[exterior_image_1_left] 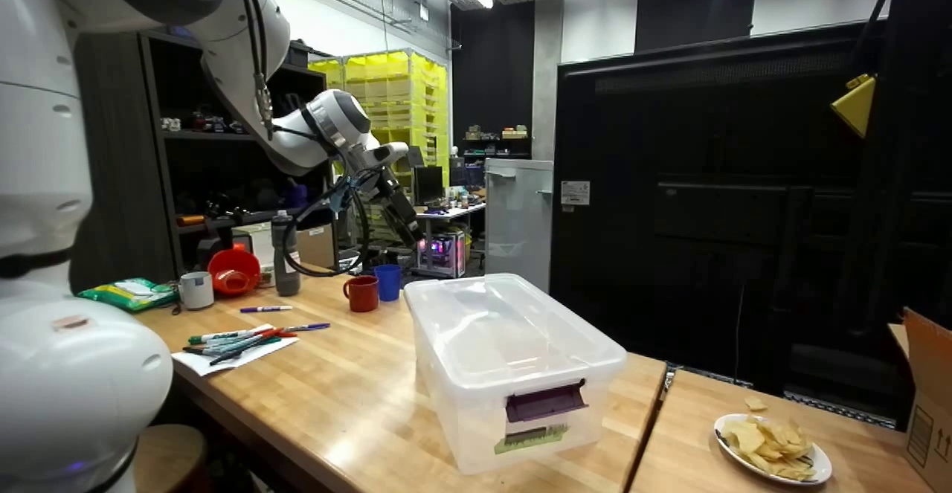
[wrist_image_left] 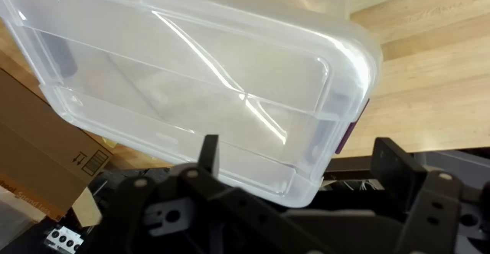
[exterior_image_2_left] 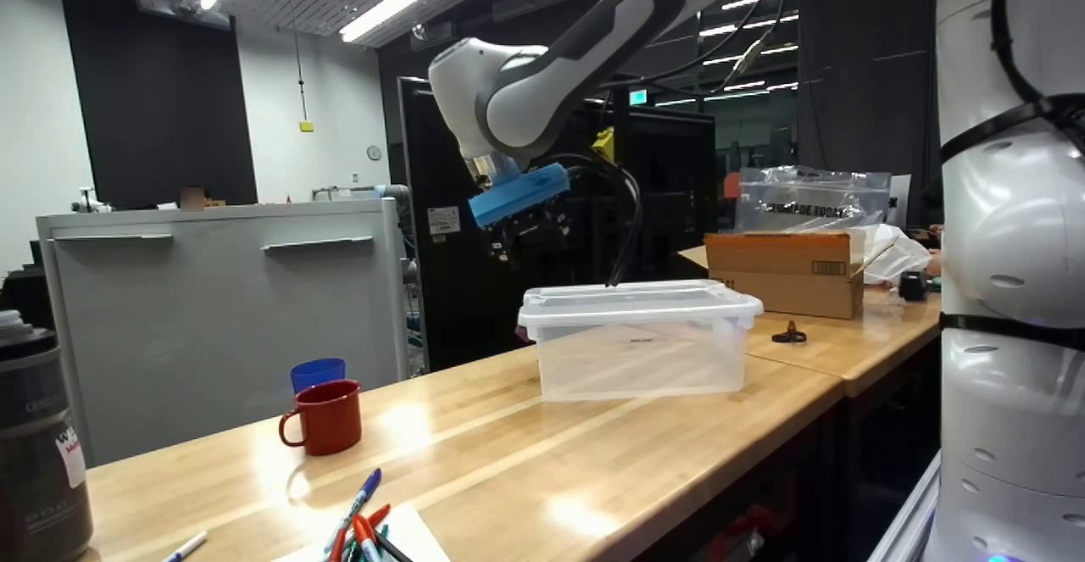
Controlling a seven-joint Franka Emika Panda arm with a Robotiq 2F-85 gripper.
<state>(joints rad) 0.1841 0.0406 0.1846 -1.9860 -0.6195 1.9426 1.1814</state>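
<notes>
Seemingly, an approach is in hand: the claw (wrist_image_left: 298, 154) hangs spread and empty near the lidded box (exterior_image_1_left: 513, 365). Touching it would call for lowering and careful aligning.

"Spend less" on the cardboard box (wrist_image_left: 42, 146), "TODAY" on the clear bag (exterior_image_2_left: 809, 195)

Tabletop (exterior_image_1_left: 364, 381) spread around the end effector (wrist_image_left: 298, 147).
In an exterior view, red mug (exterior_image_1_left: 363, 294) and blue cup (exterior_image_1_left: 387, 283) close together, below the end effector and slightly left; gray bottle (exterior_image_1_left: 286, 259) farther left; markers (exterior_image_1_left: 242, 342) heaped on white paper (exterior_image_1_left: 197, 364), lower left; white plate (exterior_image_1_left: 822, 466) of potato chips (exterior_image_1_left: 770, 445), well apart, lower right. Wrist view: brown cardboard box (wrist_image_left: 40, 143) left of the end effector.
</notes>
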